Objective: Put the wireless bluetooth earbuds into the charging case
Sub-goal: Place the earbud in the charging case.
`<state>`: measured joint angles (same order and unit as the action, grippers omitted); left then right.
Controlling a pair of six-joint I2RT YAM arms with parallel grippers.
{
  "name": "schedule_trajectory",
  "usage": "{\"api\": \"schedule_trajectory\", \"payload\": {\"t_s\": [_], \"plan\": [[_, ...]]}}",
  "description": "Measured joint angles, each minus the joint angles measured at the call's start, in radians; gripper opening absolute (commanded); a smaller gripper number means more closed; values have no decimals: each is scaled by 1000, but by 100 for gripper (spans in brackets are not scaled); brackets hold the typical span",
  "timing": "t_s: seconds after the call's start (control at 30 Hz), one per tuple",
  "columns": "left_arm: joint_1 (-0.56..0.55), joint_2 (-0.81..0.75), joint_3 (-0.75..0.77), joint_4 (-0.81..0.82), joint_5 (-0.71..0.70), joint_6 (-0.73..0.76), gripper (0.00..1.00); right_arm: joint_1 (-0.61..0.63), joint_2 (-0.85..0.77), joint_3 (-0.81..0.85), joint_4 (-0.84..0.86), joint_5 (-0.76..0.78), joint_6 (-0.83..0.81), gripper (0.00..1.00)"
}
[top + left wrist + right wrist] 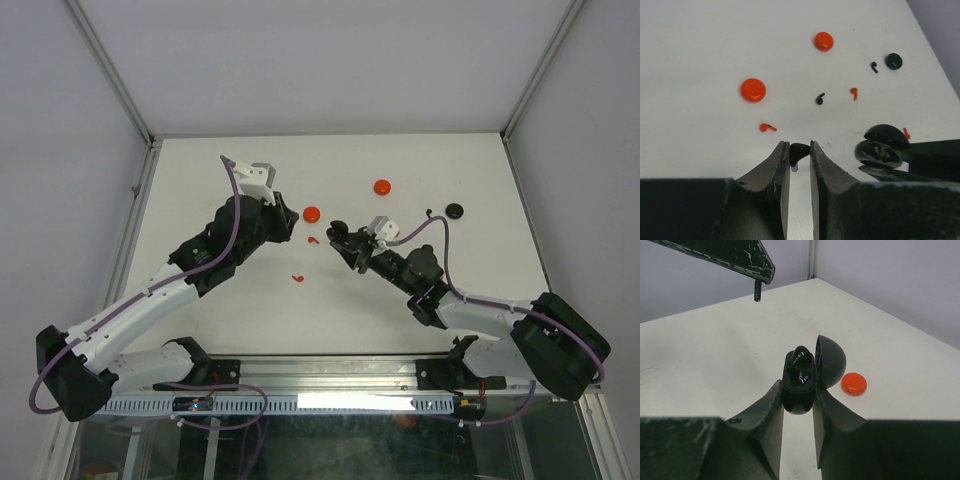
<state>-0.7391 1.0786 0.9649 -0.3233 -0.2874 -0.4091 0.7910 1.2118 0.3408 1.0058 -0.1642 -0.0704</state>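
Pinching a black earbud [800,149] in the clenched left claw [799,155], stem hanging clear of the table [700,50]. Gripping the charging case [799,377] in the right claw [799,390], lid [832,362] swung open, near the left claw. Lying loose on the table: a red earbud [767,127] near a red disc [753,90], a second black earbud [820,99] beyond.

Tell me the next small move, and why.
Probably ease the left end effector toward the case: it pinches a black earbud, off to one side of the open case that the right end effector holds.
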Motion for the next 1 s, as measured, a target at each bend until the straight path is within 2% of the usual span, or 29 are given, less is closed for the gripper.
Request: {"api": "schedule_trajectory", "payload": {"t_s": [0.3,0.47,1.0], "plan": [[-159,-6,-16,204,7,60,16,0,23,25,3,-1,1,0],[-211,13,-16,295,8,109,16,0,23,29,16,-2,2,0],[-250,87,-24,344,9,186,16,1,23,29,45,-16,18,0]]}}
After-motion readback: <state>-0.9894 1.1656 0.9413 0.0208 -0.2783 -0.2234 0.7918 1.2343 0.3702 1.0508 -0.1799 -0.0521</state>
